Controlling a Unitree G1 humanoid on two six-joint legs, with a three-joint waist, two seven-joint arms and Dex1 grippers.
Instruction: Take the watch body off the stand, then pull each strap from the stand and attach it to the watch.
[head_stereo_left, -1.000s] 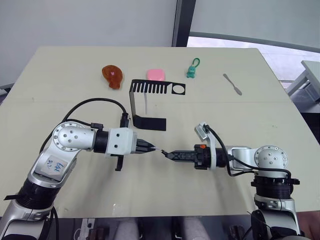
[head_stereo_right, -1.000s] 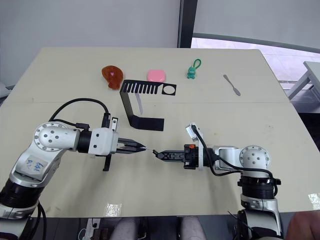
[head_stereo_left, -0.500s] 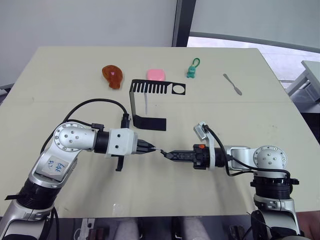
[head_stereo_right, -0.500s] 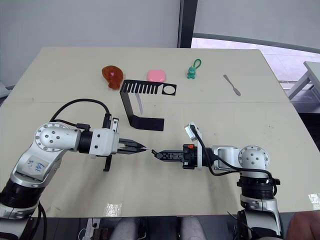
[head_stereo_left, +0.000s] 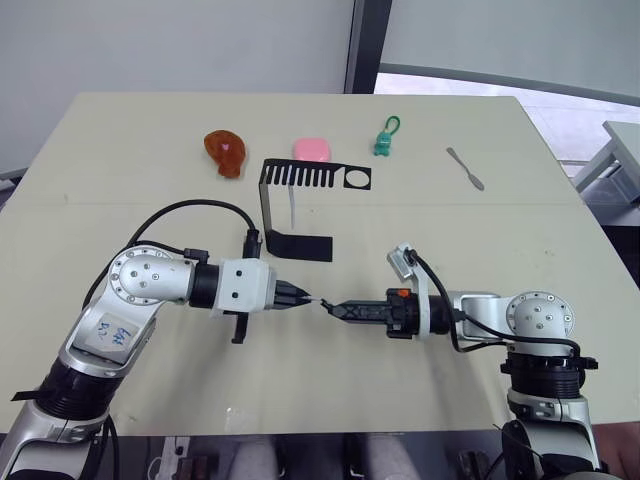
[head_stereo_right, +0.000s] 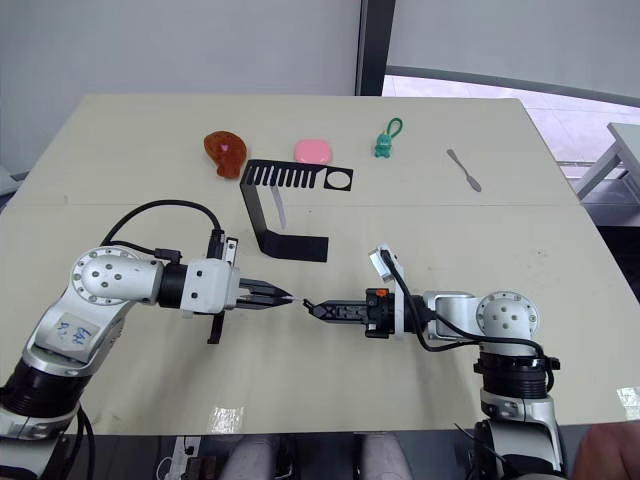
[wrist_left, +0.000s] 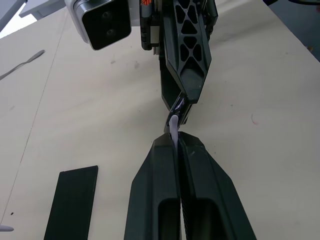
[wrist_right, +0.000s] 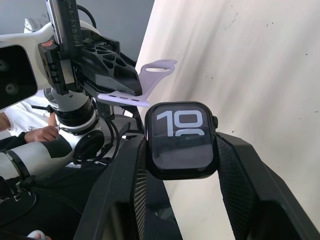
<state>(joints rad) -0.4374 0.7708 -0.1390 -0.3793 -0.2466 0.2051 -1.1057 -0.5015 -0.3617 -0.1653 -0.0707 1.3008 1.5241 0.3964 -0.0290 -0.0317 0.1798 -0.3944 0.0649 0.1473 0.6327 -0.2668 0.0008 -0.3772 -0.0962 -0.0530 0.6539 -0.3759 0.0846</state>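
Note:
The black stand (head_stereo_left: 290, 215) sits at mid-table, and one whitish strap (head_stereo_left: 292, 208) hangs under its slotted top. In front of it my two grippers meet tip to tip. My left gripper (head_stereo_left: 305, 297) is shut on the other pale-lavender strap (wrist_left: 173, 125), which sticks out past its fingertips. My right gripper (head_stereo_left: 340, 309) is shut on the watch body (wrist_right: 181, 140), whose black case shows pale digits. The strap's (wrist_right: 127, 99) end lies right against the edge of the watch body.
Along the far side of the table lie an orange-brown object (head_stereo_left: 225, 152), a pink object (head_stereo_left: 312, 149), a green keychain figure (head_stereo_left: 385, 140) and a grey spatula (head_stereo_left: 466, 168). The table's front edge runs just below my arms.

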